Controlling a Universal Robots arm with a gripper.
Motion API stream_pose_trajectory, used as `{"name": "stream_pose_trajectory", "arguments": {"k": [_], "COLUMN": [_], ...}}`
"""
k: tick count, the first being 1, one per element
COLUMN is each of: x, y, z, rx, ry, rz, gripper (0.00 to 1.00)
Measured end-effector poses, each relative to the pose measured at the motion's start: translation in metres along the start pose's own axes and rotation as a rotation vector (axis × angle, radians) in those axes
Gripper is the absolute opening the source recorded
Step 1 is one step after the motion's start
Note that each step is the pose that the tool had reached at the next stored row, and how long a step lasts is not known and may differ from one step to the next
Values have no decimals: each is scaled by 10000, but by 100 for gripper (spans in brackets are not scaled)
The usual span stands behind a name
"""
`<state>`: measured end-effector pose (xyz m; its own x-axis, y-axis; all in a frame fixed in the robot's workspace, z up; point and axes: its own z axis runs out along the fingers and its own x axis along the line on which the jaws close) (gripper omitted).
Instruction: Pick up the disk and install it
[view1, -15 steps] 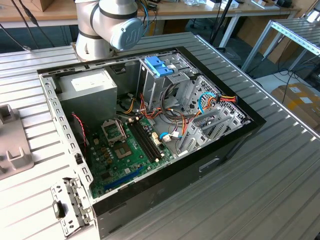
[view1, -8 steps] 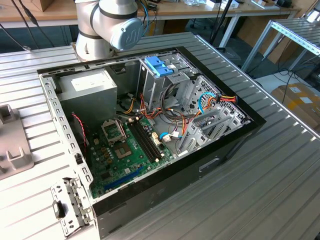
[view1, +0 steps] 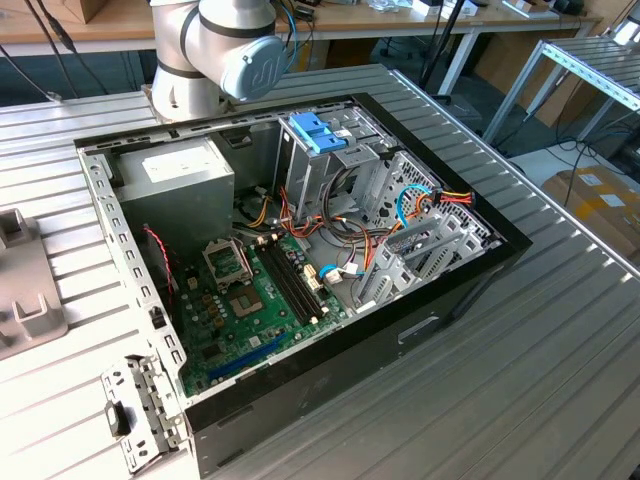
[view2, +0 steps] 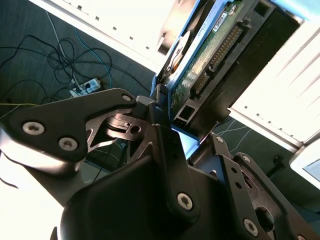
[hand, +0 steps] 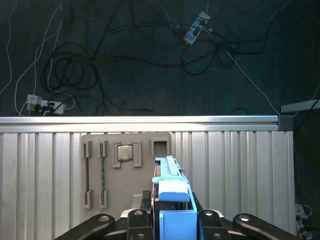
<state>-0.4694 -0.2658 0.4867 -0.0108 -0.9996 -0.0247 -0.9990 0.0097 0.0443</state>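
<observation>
The disk (hand: 174, 200) is clenched between the black metal jaws, off the surface. In the first wrist view it is seen edge-on, its long axis running straight out from the jaws towards the ribbed aluminium counter (hand: 235, 165), with a pale-blue plastic rail along the edge. The second wrist view shows its green circuit-board face (view2: 200, 70) and a row of connector pins. Beyond it lies a grey slotted fixture plate (hand: 95, 170) with a square chip (hand: 125, 152). In the exterior view, the open black computer case (view1: 450, 290) fills the middle, with the green motherboard (view1: 260, 300), perforated drive cage (view1: 400, 200) and grey power-supply box (view1: 185, 180).
</observation>
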Motion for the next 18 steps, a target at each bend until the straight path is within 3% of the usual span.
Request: {"name": "stream_pose_trajectory", "arguments": {"k": [18], "x": [79], "y": [-6], "z": [-2], "rx": [0], "ry": [40], "rz": [2], "gripper": [37]}}
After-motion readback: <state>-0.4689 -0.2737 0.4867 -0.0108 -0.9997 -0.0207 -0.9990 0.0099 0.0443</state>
